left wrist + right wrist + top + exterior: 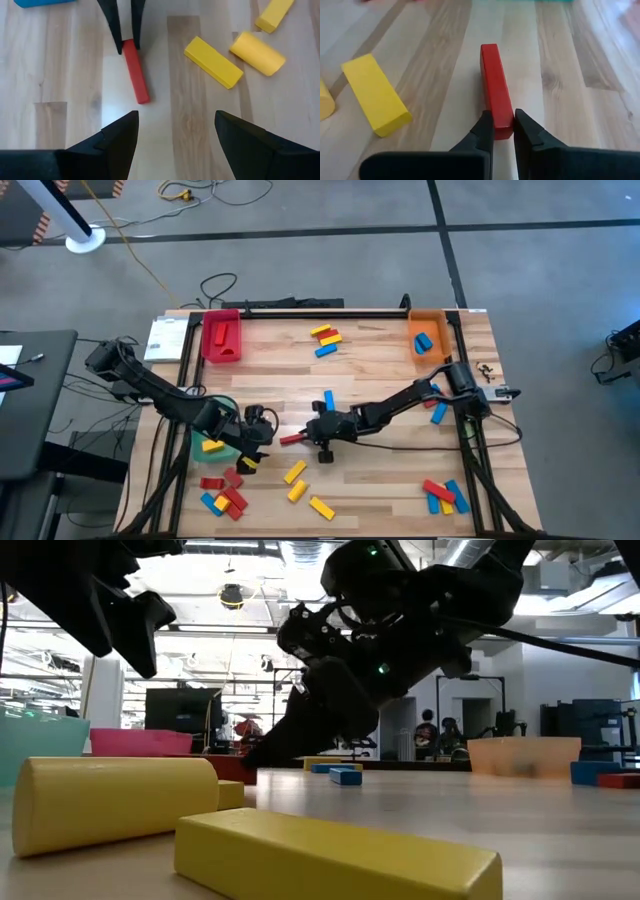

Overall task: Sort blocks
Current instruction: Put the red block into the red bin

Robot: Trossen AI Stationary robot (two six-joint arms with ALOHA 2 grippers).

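Near the table's centre, the right gripper (503, 131) pinches one end of the long red block (495, 87) lying on the wood, so lift level before carrying toward the red tray (221, 338) at eleven o'clock, clearing the wide-open, empty left gripper (172, 137).

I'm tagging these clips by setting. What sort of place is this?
Probably a robotics lab or workshop in a large open room. A wooden table stands on a grey concrete floor with loose cables; the low view shows exposed ceiling ducts and people standing behind.
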